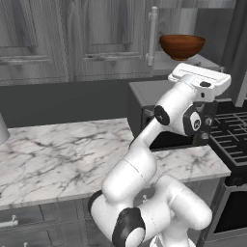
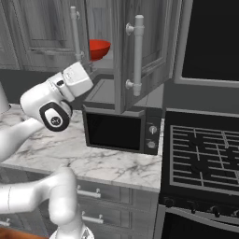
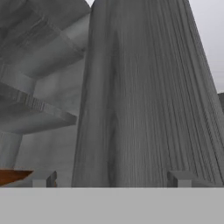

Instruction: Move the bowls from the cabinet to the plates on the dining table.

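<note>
Gripper [image 3: 113, 178] jaws spread wide, empty, facing dark grey wood-grain cabinet door [image 3: 140, 100]; dark brown bowl [image 1: 182, 46] on shelf

Upper centre, right base view: open cabinet door [image 2: 140, 51] w/ bar handle [image 2: 138, 52] is set beside the gap to the red bowl [image 2: 99, 48]; microwave [image 2: 122, 129] sits below. Hand view centre is blocked by door panel [image 3: 140, 100].

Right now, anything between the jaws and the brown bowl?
Nothing in the hand view: the brown bowl sits right beside one fingertip. The open jaws themselves face the cabinet door.
</note>
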### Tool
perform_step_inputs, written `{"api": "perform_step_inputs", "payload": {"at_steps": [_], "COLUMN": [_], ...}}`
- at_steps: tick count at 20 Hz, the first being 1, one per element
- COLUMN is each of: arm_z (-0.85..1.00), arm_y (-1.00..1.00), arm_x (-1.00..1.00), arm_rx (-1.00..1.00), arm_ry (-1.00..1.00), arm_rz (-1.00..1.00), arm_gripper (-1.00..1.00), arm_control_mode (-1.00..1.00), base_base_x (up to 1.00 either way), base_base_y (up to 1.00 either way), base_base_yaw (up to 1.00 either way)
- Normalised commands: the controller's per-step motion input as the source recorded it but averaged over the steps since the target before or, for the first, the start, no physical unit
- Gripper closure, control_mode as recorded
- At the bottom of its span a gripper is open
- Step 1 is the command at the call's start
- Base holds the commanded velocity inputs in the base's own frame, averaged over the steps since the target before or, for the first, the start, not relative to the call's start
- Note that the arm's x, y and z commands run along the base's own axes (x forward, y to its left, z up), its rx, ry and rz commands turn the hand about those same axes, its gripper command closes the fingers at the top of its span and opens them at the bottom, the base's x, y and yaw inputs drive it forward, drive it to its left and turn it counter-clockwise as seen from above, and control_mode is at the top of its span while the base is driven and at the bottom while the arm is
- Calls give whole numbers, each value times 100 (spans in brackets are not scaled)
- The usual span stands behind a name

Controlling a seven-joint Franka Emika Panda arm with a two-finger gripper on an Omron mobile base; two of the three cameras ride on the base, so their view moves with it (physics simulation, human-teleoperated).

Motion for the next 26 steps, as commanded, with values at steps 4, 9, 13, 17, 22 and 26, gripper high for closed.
{"api": "perform_step_inputs", "payload": {"at_steps": [4, 9, 13, 17, 22, 26], "arm_z": [0, 0, -1, -2, -3, -2], "arm_y": [-17, -33, -33, -25, -22, -21], "arm_x": [15, 9, 9, 14, 25, 33], "arm_rx": [4, 6, 7, 8, 8, 5], "arm_ry": [0, 0, -1, -1, 0, 0], "arm_rz": [-13, -8, -5, -5, -5, -4], "arm_gripper": [-100, -100, -100, -100, -100, -100], "arm_control_mode": [-100, -100, -100, -100, -100, -100], "base_base_x": [0, 0, 0, 0, 0, 0], "base_base_y": [0, 0, 0, 0, 0, 0], "base_base_yaw": [0, 0, 0, 0, 0, 0]}}
